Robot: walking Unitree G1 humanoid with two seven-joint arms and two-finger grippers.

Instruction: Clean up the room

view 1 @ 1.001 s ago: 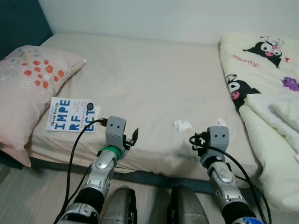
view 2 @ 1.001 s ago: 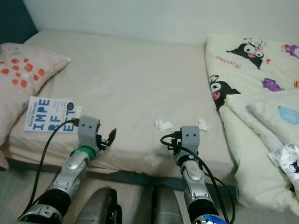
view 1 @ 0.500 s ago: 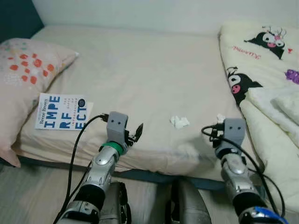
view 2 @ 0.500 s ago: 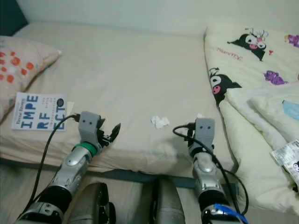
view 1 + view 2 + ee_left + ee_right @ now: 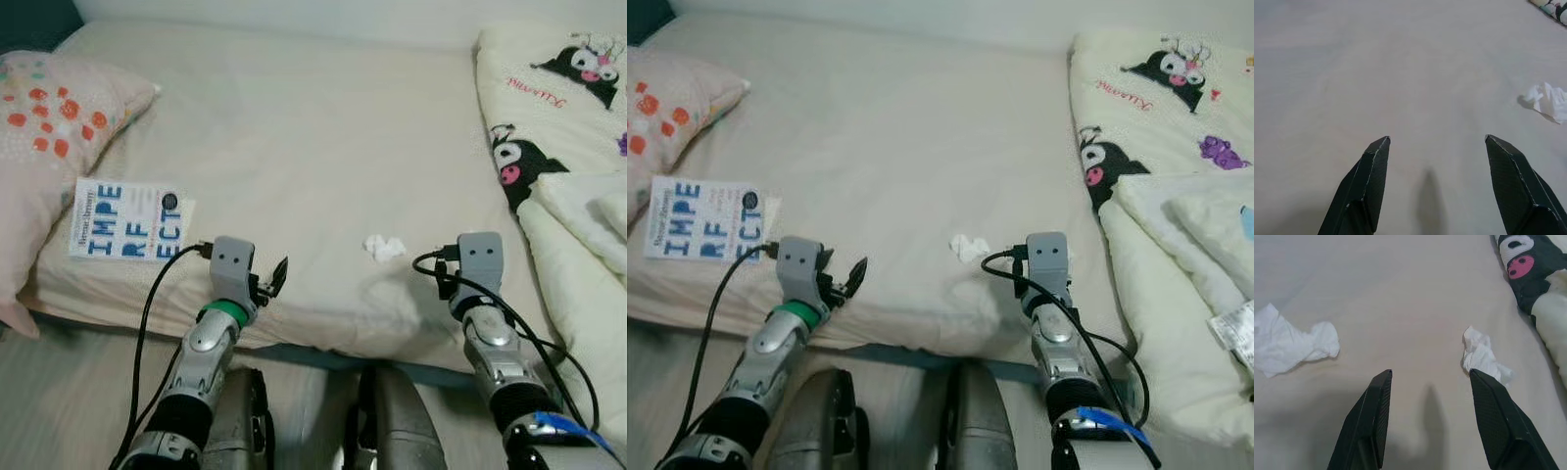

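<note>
Since a second ago my view has tipped lower over the bed (image 5: 294, 127), and both my arms reach a little farther over its near edge; the tissues and the book lie where they did on the sheet.

My left pincer (image 5: 1436, 147) hovers just above the sheet with its fingers spread wide and nothing between them. My right pincer (image 5: 1429, 382) is likewise parted and empty, low over the sheet.

One crumpled tissue (image 5: 384, 247) is a small white wad, creased and lumpy, lying on the sheet at about 10 o'clock from my right pincer and about 3 o'clock from my left one, between the two arms. A second, smaller tissue scrap (image 5: 1480, 355) is white and twisted, standing in a little peak; it sits just beside the tip of one right finger (image 5: 1498, 421), at about 1 o'clock from that pincer. I cannot tell whether it touches the finger.

A book (image 5: 127, 218) with big blue letters on a white cover lies flat near the bed's front edge, at about 10 o'clock from my left pincer, just beside a pink pillow (image 5: 59, 127) dotted with red-orange marks. The sheet is plain cream, softly wrinkled. At 3 o'clock a cream quilt (image 5: 558, 108) printed with black cartoon figures is heaped along the bed. Pale striped floor (image 5: 69, 392) runs under the bed's edge.
</note>
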